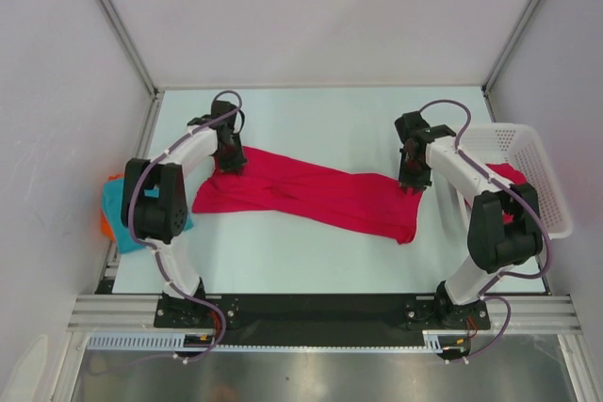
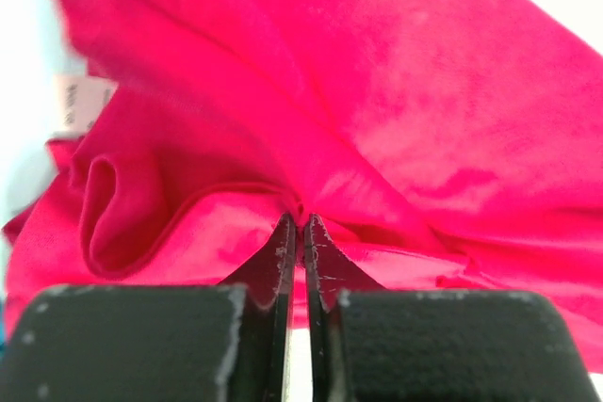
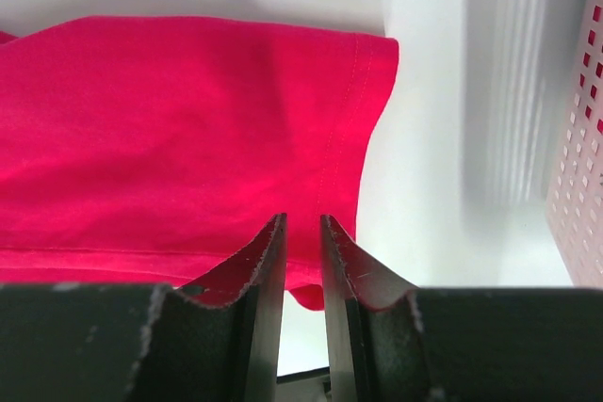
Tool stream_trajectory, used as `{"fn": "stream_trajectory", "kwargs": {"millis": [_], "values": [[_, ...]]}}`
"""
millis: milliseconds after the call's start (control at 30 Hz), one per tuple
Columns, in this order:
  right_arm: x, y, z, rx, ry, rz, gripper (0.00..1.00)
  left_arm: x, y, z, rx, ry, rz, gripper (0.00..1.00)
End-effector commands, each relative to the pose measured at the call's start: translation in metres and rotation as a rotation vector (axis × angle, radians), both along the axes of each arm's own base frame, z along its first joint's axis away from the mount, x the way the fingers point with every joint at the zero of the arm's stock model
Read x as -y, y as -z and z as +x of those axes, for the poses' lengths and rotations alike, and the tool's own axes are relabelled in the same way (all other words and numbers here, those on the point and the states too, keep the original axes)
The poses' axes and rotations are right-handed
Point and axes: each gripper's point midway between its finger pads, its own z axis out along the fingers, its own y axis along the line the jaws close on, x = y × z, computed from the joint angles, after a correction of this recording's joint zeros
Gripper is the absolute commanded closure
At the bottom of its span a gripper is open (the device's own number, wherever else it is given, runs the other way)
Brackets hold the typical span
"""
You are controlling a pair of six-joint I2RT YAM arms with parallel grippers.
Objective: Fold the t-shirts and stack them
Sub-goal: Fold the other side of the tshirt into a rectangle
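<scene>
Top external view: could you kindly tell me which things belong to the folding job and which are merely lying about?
Job: spread crimson t-shirt; crimson t-shirt inside basket; teal t-shirt.
Lying about: white mesh basket.

Shirt [image 1: 320, 197] across table [image 1: 283, 129]; basket [image 1: 556, 197], seemingly holding cloth [image 1: 509, 173], right.

Spread tee [image 1: 311, 193]: plain crimson pink-red, no print, w/ white tag [image 2: 80, 103]; 2nd tee [image 1: 121, 206] teal, orange bit [image 1: 103, 224] under it. Basket [image 1: 545, 185] white, square-hole mesh, w/ red cloth [image 1: 510, 176] inside; tabletop [image 1: 283, 256] pale mint-white. L gripper [image 2: 301, 225] & R gripper [image 3: 302, 223] black w/ whitish scuffs.
</scene>
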Motion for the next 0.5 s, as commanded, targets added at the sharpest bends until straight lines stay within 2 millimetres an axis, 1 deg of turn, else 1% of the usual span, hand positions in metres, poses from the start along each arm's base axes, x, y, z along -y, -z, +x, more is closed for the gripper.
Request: {"fn": "stream_trajectory", "kwargs": {"millis": [0, 33, 67, 100, 133, 167, 233, 300, 333, 367, 400, 433, 467], "values": [[-0.001, -0.01, -0.004, 0.027, -0.001, -0.003, 0.74, -0.003, -0.039, -0.003, 0.106, -0.005, 0.001, 0.92], [-0.001, -0.01, -0.004, 0.027, 0.0, -0.001, 0.74, -0.003, -0.041, -0.006, 0.111, -0.005, -0.001, 0.92], [-0.002, -0.01, -0.004, 0.027, -0.001, 0.0, 0.74, -0.003, -0.039, -0.011, 0.1, -0.004, 0.001, 0.91], [-0.004, -0.011, -0.004, 0.03, -0.003, 0.003, 0.74, -0.004, -0.042, -0.013, 0.111, -0.004, 0.0, 0.91], [-0.004, -0.009, -0.006, 0.025, -0.004, -0.001, 0.74, -0.004, -0.042, -0.017, 0.108, -0.002, -0.001, 0.91], [-0.005, -0.008, -0.006, 0.024, -0.006, -0.001, 0.74, -0.003, -0.037, -0.023, 0.093, 0.001, 0.003, 0.91], [-0.007, -0.006, -0.01, 0.018, -0.013, 0.001, 0.74, -0.002, -0.037, -0.029, 0.098, 0.007, 0.0, 0.91], [-0.007, -0.004, -0.012, 0.016, -0.013, -0.001, 0.74, -0.003, -0.029, -0.042, 0.079, 0.003, 0.002, 0.9], [-0.008, -0.003, -0.013, 0.013, -0.016, -0.001, 0.74, 0.0, -0.031, -0.044, 0.094, 0.006, -0.007, 0.9], [-0.009, -0.002, -0.015, 0.008, -0.016, -0.001, 0.74, 0.0, -0.024, -0.055, 0.074, 0.001, -0.011, 0.9], [-0.008, -0.001, -0.016, 0.006, -0.017, -0.004, 0.74, 0.001, -0.021, -0.059, 0.07, 0.001, -0.016, 0.9], [-0.009, 0.0, -0.016, 0.006, -0.017, -0.004, 0.75, 0.004, -0.026, -0.062, 0.095, 0.006, -0.024, 0.9], [-0.01, 0.001, -0.017, 0.005, -0.023, -0.004, 0.74, 0.004, -0.017, -0.075, 0.071, -0.004, -0.023, 0.9]]}}
